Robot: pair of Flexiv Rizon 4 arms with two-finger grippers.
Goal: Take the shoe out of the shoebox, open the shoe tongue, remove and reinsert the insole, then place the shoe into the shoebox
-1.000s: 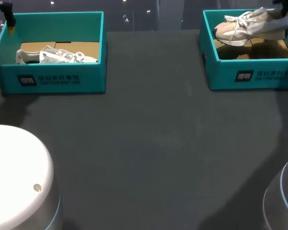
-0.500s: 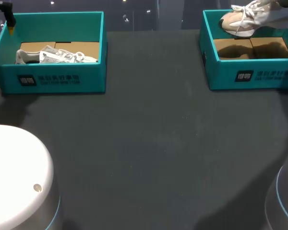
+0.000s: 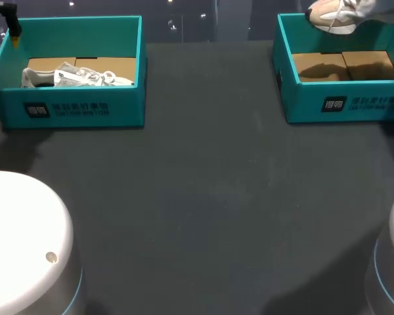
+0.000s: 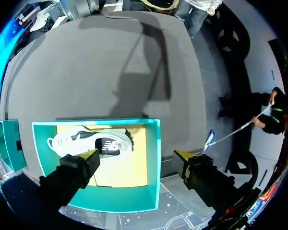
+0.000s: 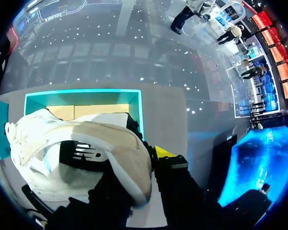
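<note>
Only at right wrist: right gripper (image 5: 105, 177) clamped on beige shoe (image 5: 86, 143), above right box (image 3: 315, 105) at one o'clock; left gripper (image 4: 137, 157) spread over white shoe (image 4: 86, 141) in left box (image 4: 153, 158), eleven o'clock; dark table (image 3: 203, 197).

A teal shoebox (image 3: 85, 111) is sitting at the upper left of the dark table (image 3: 210, 197) with a white shoe (image 3: 79, 77) lying on its side inside, while the left gripper (image 3: 14, 34) is hanging over that box's far left corner. A second teal shoebox (image 3: 354, 105) is sitting at the upper right, showing its brown cardboard floor, and a beige shoe (image 3: 335, 14) is hanging above its far wall, partly cut off by the frame's top edge. White arm bases are filling the lower left (image 3: 20, 243) and lower right (image 3: 391, 262) corners.
</note>
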